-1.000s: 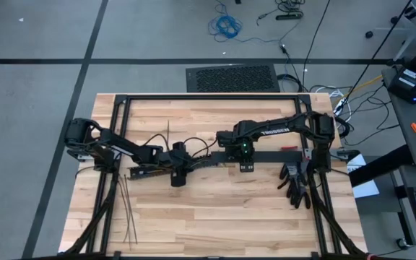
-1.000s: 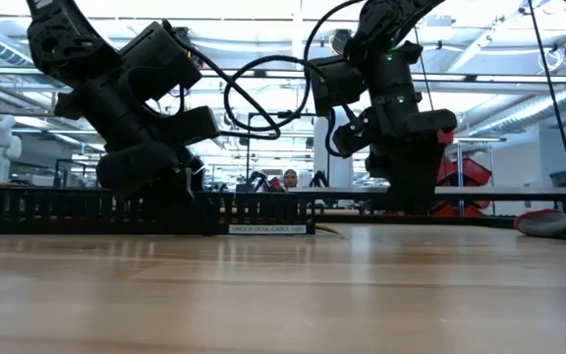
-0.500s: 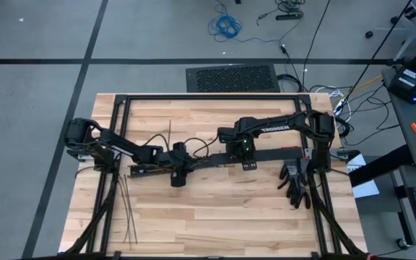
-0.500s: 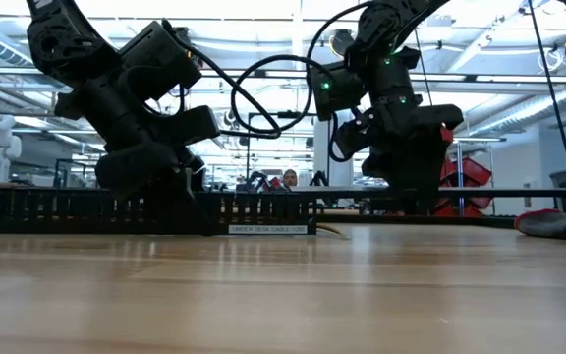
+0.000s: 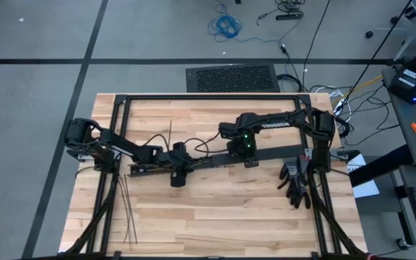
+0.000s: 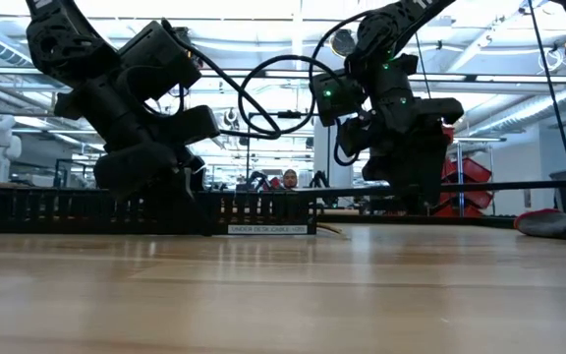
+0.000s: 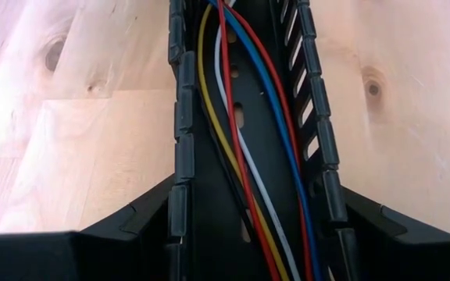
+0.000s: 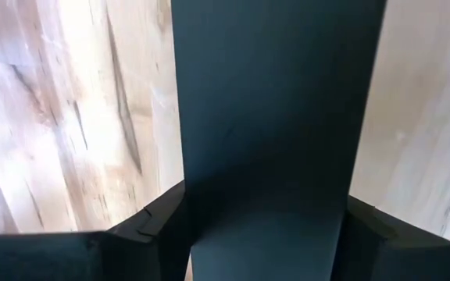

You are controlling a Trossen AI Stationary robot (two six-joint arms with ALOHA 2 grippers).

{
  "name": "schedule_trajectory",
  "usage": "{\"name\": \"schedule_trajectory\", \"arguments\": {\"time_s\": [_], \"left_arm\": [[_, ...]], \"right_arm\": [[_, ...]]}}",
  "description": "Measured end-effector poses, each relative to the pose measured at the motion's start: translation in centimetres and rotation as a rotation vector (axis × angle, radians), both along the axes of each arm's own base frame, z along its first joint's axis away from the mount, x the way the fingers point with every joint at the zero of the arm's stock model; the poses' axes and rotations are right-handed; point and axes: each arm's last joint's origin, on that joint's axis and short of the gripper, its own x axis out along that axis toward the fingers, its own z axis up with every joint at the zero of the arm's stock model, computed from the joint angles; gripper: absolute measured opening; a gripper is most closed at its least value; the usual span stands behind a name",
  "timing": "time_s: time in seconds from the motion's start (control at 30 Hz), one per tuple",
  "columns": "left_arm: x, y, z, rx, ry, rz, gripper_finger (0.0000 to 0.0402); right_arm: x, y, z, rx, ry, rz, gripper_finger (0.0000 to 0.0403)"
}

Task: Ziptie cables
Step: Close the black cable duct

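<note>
Left end effector (image 7: 252,234) grips slotted duct (image 7: 248,117) at surface centre, cables (image 7: 244,156) lying inside; right end effector (image 8: 264,226) clamps a flat dark piece. Zipties (image 5: 125,209) untouched at 7 o'clock. Prep step; next, fetch one.

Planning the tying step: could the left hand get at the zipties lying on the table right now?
Probably not yet. The left hand is clamped on the black duct holding the cables; the zipties lie uncovered nearby, so it must let go first.
</note>
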Motion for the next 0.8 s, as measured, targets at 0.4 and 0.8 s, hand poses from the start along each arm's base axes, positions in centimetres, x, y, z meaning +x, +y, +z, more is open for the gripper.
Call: {"name": "schedule_trajectory", "arguments": {"time_s": [0.4, 0.8], "left_arm": [[0.01, 0.02, 0.01, 0.012, -0.002, 0.002, 0.025], [0.04, 0.06, 0.03, 0.0, -0.015, 0.025, 0.025]], "right_arm": [[-0.12, 0.25, 0.02, 0.001, 0.007, 0.044, 0.0192], [0.34, 0.21, -0.06, -0.02, -0.01, -0.049, 0.0064]]}}
